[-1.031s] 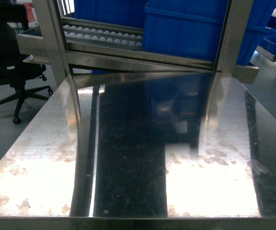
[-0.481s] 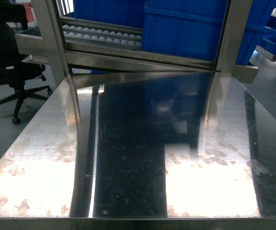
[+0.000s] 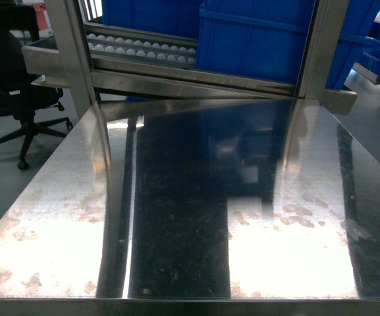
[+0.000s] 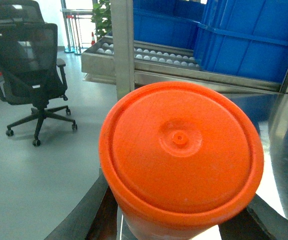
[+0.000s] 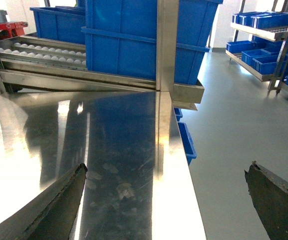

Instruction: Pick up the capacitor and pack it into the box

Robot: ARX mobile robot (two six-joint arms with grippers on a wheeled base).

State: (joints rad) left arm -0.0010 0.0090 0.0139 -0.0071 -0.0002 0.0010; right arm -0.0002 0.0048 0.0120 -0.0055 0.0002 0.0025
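My left gripper (image 4: 183, 230) clamps an orange capacitor (image 4: 181, 157), unseen from the head; right gripper (image 5: 166, 200) gapes over the table (image 3: 176, 217), blue bins (image 3: 255, 39) behind; no box visible

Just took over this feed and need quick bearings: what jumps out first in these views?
The big orange round capacitor fills the left wrist view, sitting between the left gripper's dark fingers. The head view shows only a shiny steel table with blue bins on the roller rack behind. The right gripper hangs open over the table's right edge.
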